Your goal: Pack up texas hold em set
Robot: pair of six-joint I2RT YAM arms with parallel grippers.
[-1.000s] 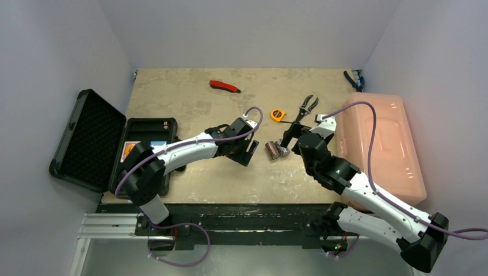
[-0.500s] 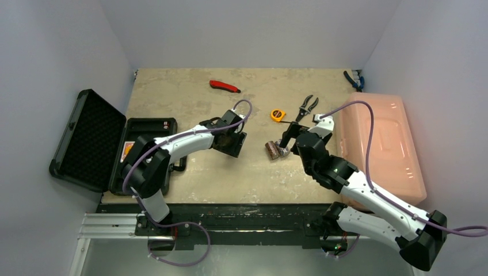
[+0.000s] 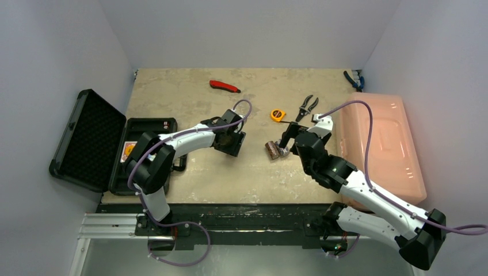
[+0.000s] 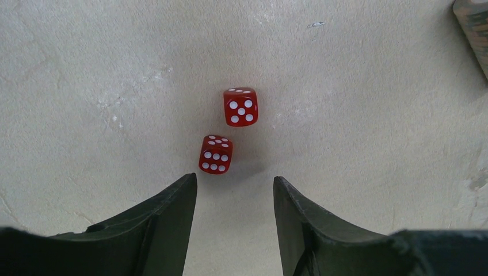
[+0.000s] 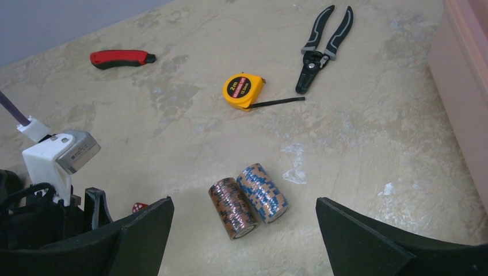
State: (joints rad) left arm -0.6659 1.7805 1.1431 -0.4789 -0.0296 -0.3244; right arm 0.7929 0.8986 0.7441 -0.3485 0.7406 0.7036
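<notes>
The black case (image 3: pixel 86 135) lies open at the table's left edge, foam lid back, with a card deck (image 3: pixel 128 150) in its base. Two chip rolls lie side by side at mid-table (image 3: pixel 273 150): a brown one (image 5: pixel 232 208) and a blue one (image 5: pixel 262 192). My right gripper (image 5: pixel 244 201) is open and hovers well above the table, empty. Two red dice (image 4: pixel 240 106) (image 4: pixel 216 154) lie on the table just beyond my left gripper (image 4: pixel 235 187), which is open, empty and pointed down. No clear discs show.
A yellow tape measure (image 3: pixel 277 115), black pliers (image 3: pixel 307 107) and a red-handled knife (image 3: pixel 224 86) lie further back. A pink lidded bin (image 3: pixel 380 144) fills the right side. Blue pliers (image 3: pixel 352 79) sit at the far right corner.
My left gripper has moved left, away from the chip rolls, and now stands over the dice. The right gripper has barely moved.
</notes>
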